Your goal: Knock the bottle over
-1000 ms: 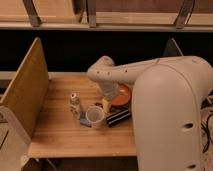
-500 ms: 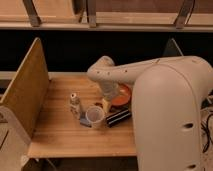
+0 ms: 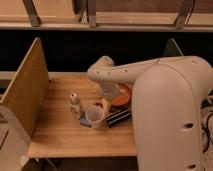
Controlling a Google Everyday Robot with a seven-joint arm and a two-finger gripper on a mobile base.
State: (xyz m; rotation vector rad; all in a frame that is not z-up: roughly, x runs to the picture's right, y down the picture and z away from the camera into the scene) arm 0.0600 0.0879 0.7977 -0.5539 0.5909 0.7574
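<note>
Wooden table (image 3: 60,135), bottle (image 3: 75,104) standing upright left of centre, cap up. Plastic cup (image 3: 94,116) just right of it, black cylinder (image 3: 118,118) lying beyond. Arm's gripper (image 3: 106,104) hangs behind the cup, can't tell its state.

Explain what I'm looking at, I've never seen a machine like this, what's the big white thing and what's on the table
The big pale shape on the right is a robot's arm; the camera looks down past it onto a wooden table. The arm bends and reaches down to its gripper, the grasping tool, low over the table next to an orange dish. I cannot tell if it holds anything. A small bottle and a clear cup stand near it; a black cylinder lies on its side. A wooden panel stands at the left.
</note>
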